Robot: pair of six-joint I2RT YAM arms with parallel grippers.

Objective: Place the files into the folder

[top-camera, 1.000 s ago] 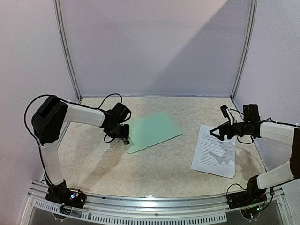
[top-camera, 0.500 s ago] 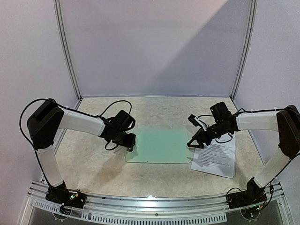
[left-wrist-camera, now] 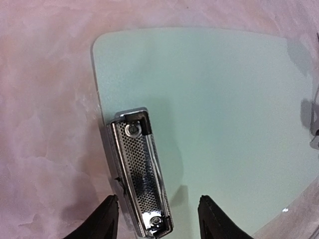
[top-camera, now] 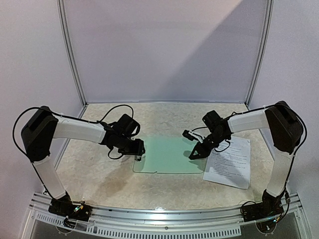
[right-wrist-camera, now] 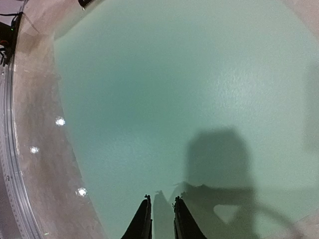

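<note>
Folder (top-camera: 167, 155) flat, centre frame. Left gripper (left-wrist-camera: 158, 199) gapes astride its clip (left-wrist-camera: 138, 174), probably to open it. Right gripper (right-wrist-camera: 160, 201), nearly closed and empty, seemingly steadies it. Files (top-camera: 230, 162) lie centre-right.

The files (top-camera: 230, 162) carry printed lines (too small to read)

Folder (top-camera: 167, 155): one. Files (top-camera: 230, 164): one stack, sheets uncountable. Left end effector (top-camera: 138, 151), right end effector (top-camera: 192, 155): two.
</note>
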